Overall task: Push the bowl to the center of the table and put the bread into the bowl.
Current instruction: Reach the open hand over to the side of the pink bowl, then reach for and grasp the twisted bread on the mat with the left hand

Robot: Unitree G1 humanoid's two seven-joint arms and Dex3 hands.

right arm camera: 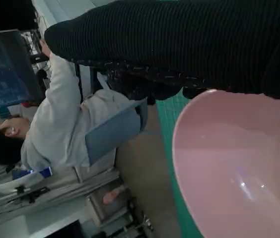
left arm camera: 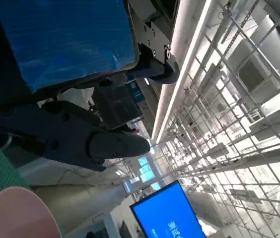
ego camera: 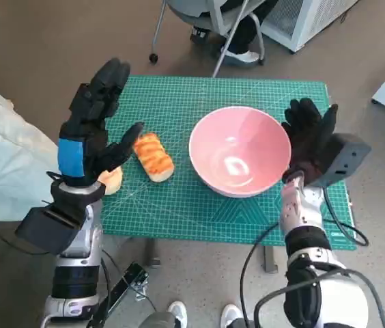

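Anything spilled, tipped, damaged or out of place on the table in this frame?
Nothing stands out. The pink bowl sits upright and empty on the green mat, the bread lies intact beside it, and a second bread piece sits near the left robot hand.

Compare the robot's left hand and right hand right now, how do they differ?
The left hand is bare black with blue tape over its back; the right hand wears a black knitted glove. The left hand is raised beside the bread, not touching it; the right hand sits at the pink bowl's rim, though contact is unclear. Both are open, fingers spread, holding nothing, over the green cutting mat.
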